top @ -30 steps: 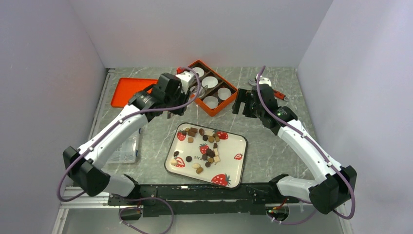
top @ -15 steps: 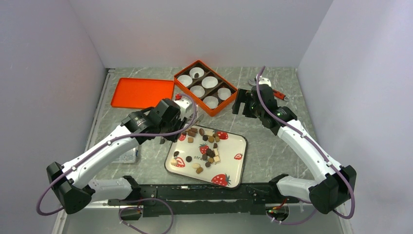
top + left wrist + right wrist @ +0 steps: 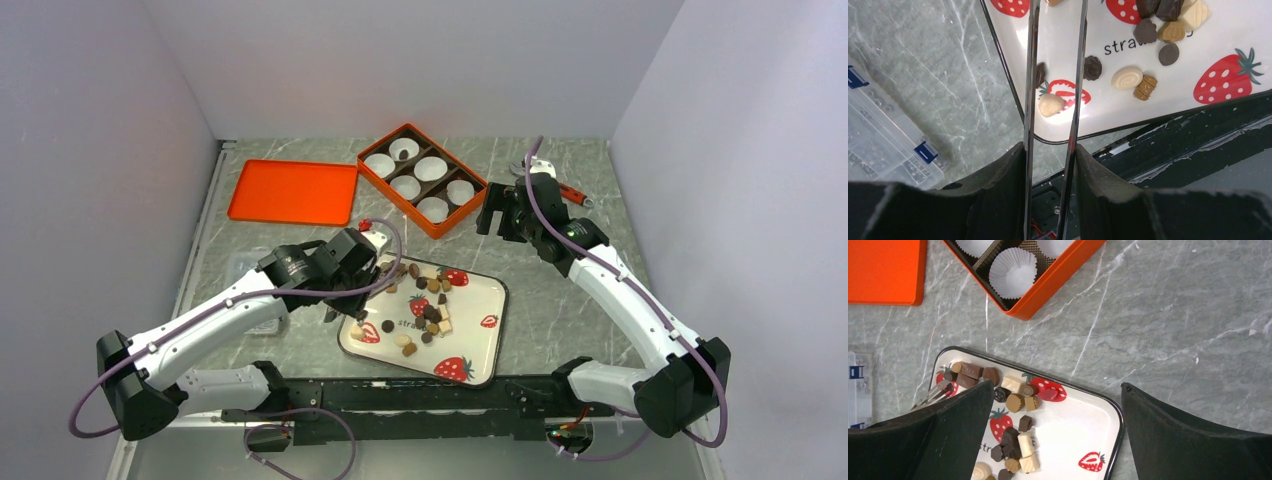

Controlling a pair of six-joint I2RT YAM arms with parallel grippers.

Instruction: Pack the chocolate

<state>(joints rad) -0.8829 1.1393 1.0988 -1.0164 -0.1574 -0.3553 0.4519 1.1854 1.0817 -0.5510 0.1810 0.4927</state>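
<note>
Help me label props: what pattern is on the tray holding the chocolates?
The tray is white with red strawberries, green leaves; left wrist view shows it best.

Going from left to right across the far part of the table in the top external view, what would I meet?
orange lid → orange box of white paper cups → right gripper, open

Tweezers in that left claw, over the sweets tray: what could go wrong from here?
1. The tweezers in the left gripper have thin, shiny blades; the cream chocolate could pop out of the pinch.
2. That piece lies near the rim of the strawberry tray, so a nudge might push it off.
3. The orange box sits apart from the tray; a weak pinch could drop it on the way.
</note>
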